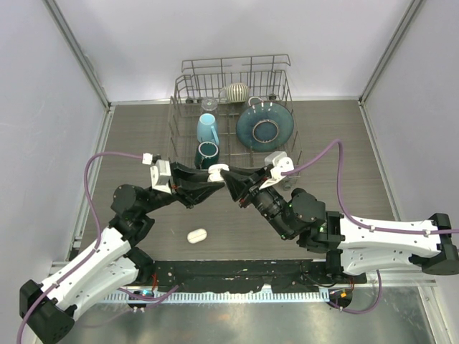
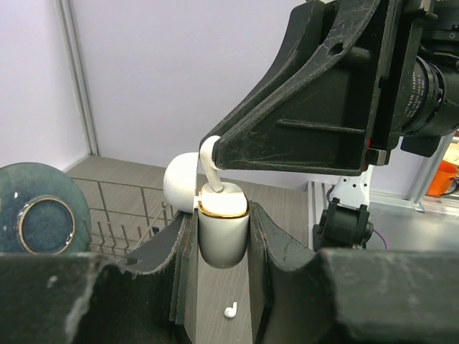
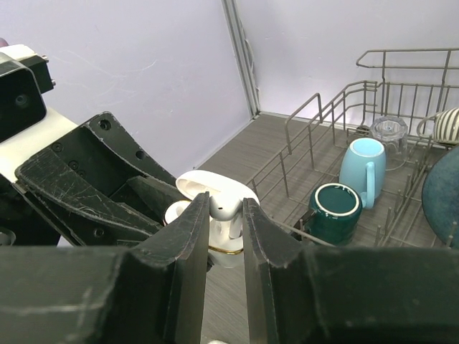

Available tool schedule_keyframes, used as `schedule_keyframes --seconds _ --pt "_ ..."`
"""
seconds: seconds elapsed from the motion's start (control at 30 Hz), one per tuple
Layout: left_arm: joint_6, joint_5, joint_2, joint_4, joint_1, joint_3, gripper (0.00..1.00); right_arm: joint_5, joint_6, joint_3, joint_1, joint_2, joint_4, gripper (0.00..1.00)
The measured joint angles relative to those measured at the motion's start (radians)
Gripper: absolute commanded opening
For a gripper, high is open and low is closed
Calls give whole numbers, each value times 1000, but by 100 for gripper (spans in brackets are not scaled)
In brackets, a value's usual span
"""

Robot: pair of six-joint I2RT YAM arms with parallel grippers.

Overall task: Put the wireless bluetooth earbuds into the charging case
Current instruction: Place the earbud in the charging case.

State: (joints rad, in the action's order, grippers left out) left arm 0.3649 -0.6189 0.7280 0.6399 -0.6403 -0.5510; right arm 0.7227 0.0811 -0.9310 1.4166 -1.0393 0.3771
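Right gripper point(image 3: 224, 215) pinches earbud point(image 3: 224, 206); case point(image 3: 199, 183) (open) beneath.

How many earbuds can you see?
2. One earbud is pinched in the right gripper, over the case. Another earbud lies on the table below. More may be hidden.

The charging case point(image 2: 223, 240) reads to me as smooth, glossy white plastic with a shiny gold metallic band at its rim. The earbud point(image 2: 208, 161) is the same glossy white plastic. My right gripper point(image 3: 224, 208) has matt black plastic fingers point(image 3: 179, 265), scuffed and scratched grey. The dish rack point(image 1: 289, 86) is bare metal wire, its plate point(image 1: 265, 125) glazed glossy blue. The table point(image 1: 136, 143) looks like matt wood grain.
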Motion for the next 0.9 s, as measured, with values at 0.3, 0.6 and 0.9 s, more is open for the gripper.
schedule_keyframes --seconds 0.3,0.6,0.9 --pt "4 30 -5 6 -7 0 0 -50 -5 2 -8 15 -27 1" --pt "5 77 -20 18 -15 2 0 -84 -4 2 -11 27 -60 11" --pt "-1 132 -7 46 -12 2 0 -124 47 2 2 45 -119 79"
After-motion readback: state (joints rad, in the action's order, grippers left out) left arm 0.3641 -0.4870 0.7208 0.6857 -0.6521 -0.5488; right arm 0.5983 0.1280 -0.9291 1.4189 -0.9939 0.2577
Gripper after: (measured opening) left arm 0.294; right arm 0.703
